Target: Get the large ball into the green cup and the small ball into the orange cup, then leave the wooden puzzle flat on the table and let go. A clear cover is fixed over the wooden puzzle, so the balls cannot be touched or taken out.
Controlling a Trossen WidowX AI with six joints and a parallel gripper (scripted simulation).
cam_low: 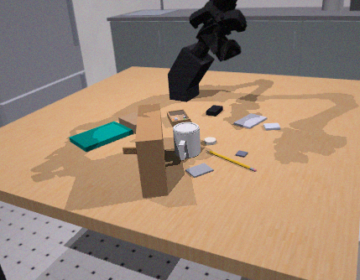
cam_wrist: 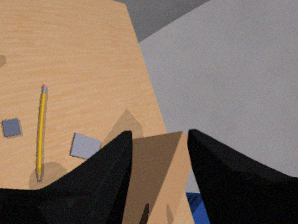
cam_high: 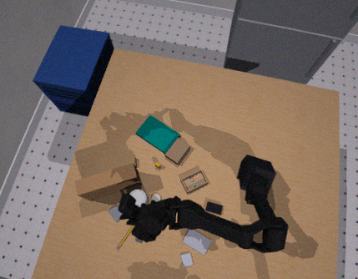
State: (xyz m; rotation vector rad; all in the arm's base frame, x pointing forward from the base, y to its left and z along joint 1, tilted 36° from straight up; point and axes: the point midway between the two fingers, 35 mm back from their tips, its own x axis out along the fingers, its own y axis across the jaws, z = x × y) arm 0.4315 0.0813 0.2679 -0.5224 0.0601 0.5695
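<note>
The wooden puzzle (cam_high: 194, 180) is a small shallow box with coloured spots inside. It lies flat on the table near the middle, and also shows in the exterior view (cam_low: 178, 116). The balls and cups are too small to tell apart. My gripper (cam_high: 128, 207) is raised high above the table, to the left of the puzzle and well apart from it, over the white mug (cam_high: 138, 196). In the wrist view the two black fingers stand apart with nothing between them; the table lies far below.
An open cardboard box (cam_low: 151, 148) stands beside the mug (cam_low: 187, 139). A teal book (cam_high: 158, 134), a small brown block (cam_high: 178, 150), a pencil (cam_low: 231, 160), a black block (cam_low: 214, 110), several grey pads and a blue bin (cam_high: 73, 67) off the table's corner are around.
</note>
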